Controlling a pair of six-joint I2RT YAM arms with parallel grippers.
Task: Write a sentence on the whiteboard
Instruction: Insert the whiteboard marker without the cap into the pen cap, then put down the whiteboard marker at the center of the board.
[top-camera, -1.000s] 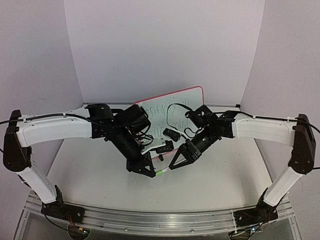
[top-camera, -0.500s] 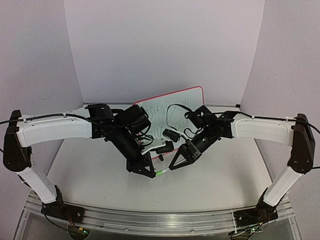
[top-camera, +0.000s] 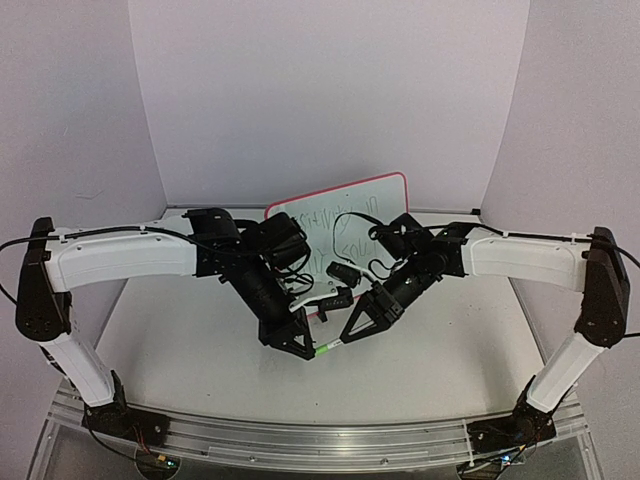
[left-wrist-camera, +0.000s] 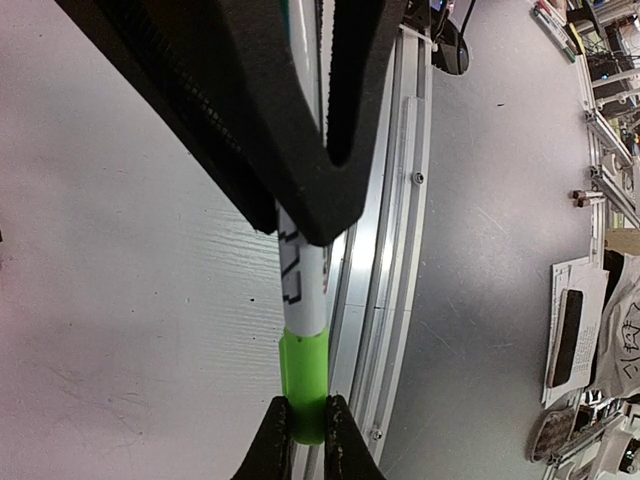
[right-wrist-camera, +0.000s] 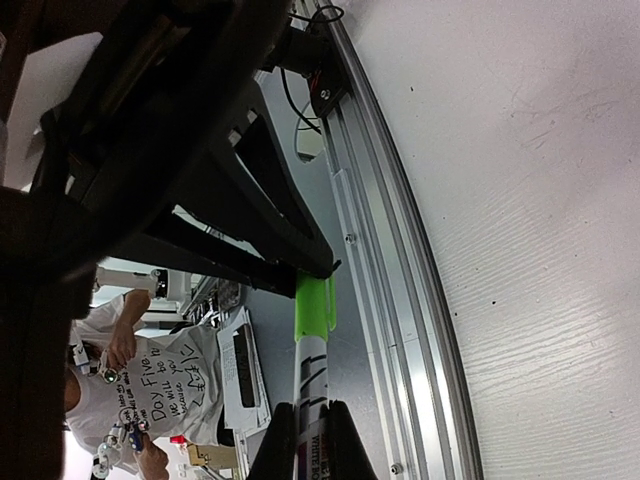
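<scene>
The whiteboard (top-camera: 385, 192), white with a red-pink rim, leans at the back of the table. The sentence (top-camera: 322, 214) is thin green lettering on it, mostly hidden by the arms. A white marker (left-wrist-camera: 303, 275) with a green cap (left-wrist-camera: 303, 385) hangs level between my grippers, above the table in front of the board. My left gripper (top-camera: 306, 346) is shut on the green cap, as its wrist view shows (left-wrist-camera: 305, 445). My right gripper (top-camera: 349, 335) is shut on the white marker barrel (right-wrist-camera: 312, 385), with the cap (right-wrist-camera: 314, 305) beyond it. The cap sits on the barrel.
An aluminium rail (top-camera: 300, 440) runs along the table's near edge, below the marker in both wrist views (left-wrist-camera: 395, 250). Pale backdrop walls close the back and sides. A small black part (top-camera: 335, 298) sits at the board's lower edge, between the arms.
Both grippers, with the marker between them, have shifted slightly right and toward the near edge. The grips look the same.
</scene>
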